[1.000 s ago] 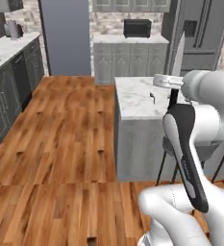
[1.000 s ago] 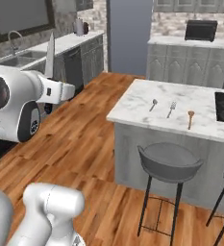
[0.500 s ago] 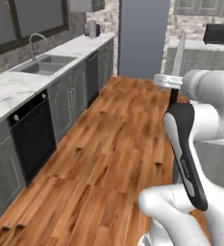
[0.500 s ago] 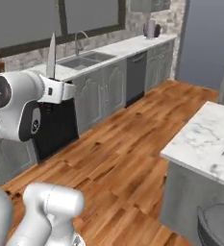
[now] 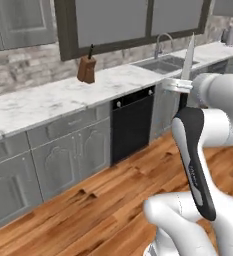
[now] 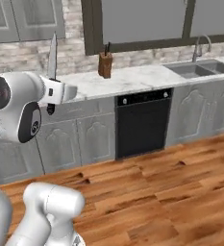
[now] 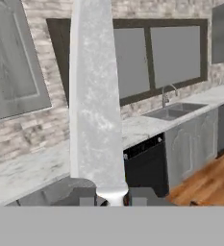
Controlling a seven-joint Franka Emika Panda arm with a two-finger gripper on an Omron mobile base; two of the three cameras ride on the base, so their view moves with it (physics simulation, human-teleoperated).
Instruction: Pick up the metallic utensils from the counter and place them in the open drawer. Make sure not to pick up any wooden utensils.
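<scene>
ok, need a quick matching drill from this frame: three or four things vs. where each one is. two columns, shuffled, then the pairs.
Things:
1. knife
2. knife block
3. faucet
4. dishwasher

Places:
A. under the counter, black front
B. behind the sink
C. on the counter, by the window
D. upright in the gripper

Pairs: 1-D, 2-C, 3-B, 4-A

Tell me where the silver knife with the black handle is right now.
The silver knife with the black handle is clamped in the hand, blade pointing up, in front of the grey wall cabinets.
</scene>
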